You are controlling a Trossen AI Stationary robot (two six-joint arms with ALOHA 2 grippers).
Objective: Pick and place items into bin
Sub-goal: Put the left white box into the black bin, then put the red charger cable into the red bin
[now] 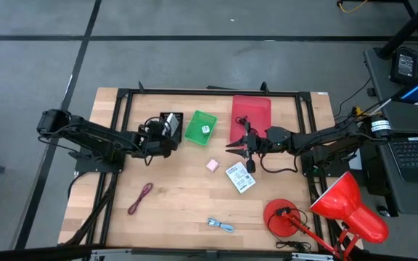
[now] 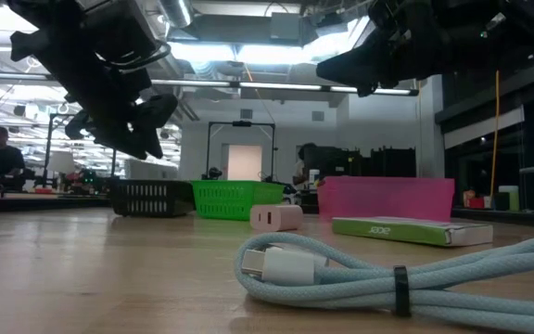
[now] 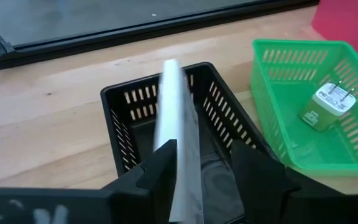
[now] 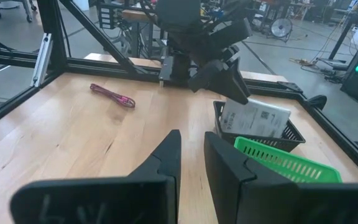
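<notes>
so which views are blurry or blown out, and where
Low view: ceiling lights glare white, both arms are dark silhouettes, and the near pale blue cable is soft. Left wrist view: the white packet between the left hand's fingers is blurred.
</notes>
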